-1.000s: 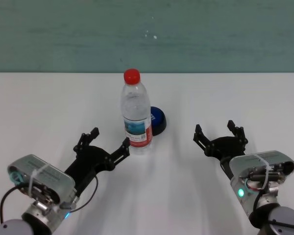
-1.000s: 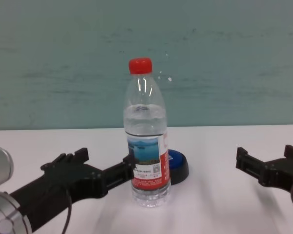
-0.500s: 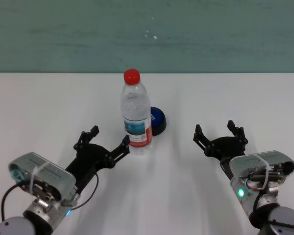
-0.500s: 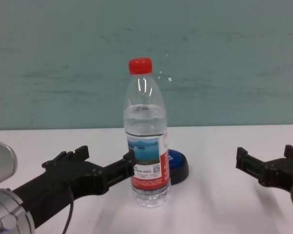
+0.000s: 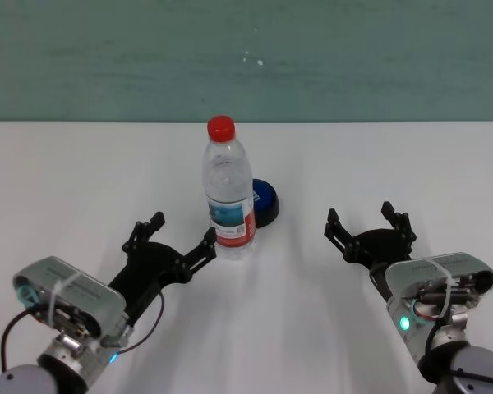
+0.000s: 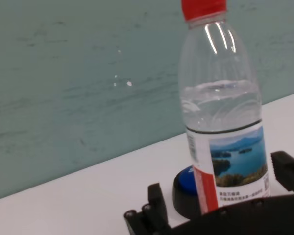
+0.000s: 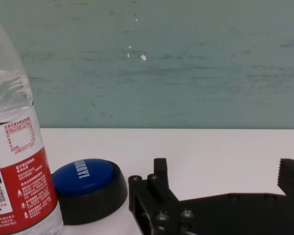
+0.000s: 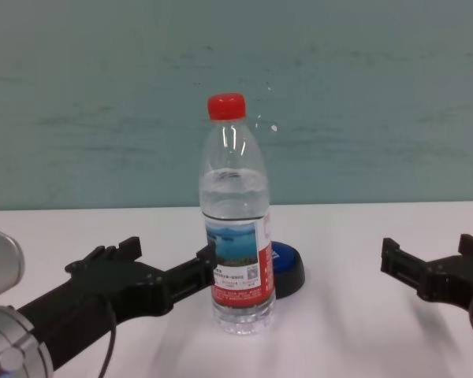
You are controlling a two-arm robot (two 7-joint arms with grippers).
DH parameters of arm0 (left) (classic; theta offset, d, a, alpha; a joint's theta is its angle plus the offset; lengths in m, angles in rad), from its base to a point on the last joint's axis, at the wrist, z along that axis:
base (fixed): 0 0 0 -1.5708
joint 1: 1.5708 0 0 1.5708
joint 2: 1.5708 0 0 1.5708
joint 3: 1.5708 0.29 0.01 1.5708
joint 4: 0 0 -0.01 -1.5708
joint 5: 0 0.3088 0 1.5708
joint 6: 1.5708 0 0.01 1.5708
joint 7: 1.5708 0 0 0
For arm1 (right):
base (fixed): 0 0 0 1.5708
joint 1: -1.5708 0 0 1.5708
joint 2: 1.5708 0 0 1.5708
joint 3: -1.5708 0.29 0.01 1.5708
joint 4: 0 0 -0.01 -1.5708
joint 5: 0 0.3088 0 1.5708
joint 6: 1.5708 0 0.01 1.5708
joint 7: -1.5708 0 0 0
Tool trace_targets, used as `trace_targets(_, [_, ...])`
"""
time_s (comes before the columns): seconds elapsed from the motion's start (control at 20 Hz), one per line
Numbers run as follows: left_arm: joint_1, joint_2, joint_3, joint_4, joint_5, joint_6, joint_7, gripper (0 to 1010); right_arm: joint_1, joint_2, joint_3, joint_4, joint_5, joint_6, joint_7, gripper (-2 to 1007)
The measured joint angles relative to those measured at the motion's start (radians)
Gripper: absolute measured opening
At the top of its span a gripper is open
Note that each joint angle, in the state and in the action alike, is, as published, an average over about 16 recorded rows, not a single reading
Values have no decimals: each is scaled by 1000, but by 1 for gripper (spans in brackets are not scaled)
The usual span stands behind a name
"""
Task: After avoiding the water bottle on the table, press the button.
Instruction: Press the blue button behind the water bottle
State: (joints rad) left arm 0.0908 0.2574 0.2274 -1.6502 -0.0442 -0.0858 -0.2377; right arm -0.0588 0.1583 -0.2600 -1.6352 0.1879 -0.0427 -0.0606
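In the head view, the water bottle (image 5: pixel 227 188) stands upright on the white counter (image 5: pixel 82 180), its long axis vertical and the red cap on top. It hides the left part of the button (image 5: pixel 264 202), which sits just behind it to the right; only a blue and black edge shows. The left gripper (image 5: pixel 181 232) is near the bottle on its left, fingers apart, and the right finger (image 5: pixel 204 246) reaches just beside the label; whether it touches I cannot tell. The right gripper (image 5: pixel 366 224) rests well to the right, fingers apart and holding nothing.

In the chest view, the bottle (image 8: pixel 235 228) again covers the left half of the button (image 8: pixel 287 266). The left gripper (image 8: pixel 162 260) has one finger at the label, and the right gripper (image 8: pixel 433 264) is cut off by the frame edge.

In the left wrist view, the bottle (image 6: pixel 224 112) is close in front, its cap cut off at the top, and the button (image 6: pixel 185 191) is mostly hidden behind it.

In the right wrist view, the button (image 7: pixel 90 188) shows fully, its blue dome facing up with small white letters too small to read; the bottle (image 7: pixel 17 166) is cut off at the frame edge.
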Motion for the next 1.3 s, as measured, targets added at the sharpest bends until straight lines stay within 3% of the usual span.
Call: trace_targets(1.3, [25,28,-37,-26,-40,12,-12,1010,0,0,0,0,0,0,0,1004])
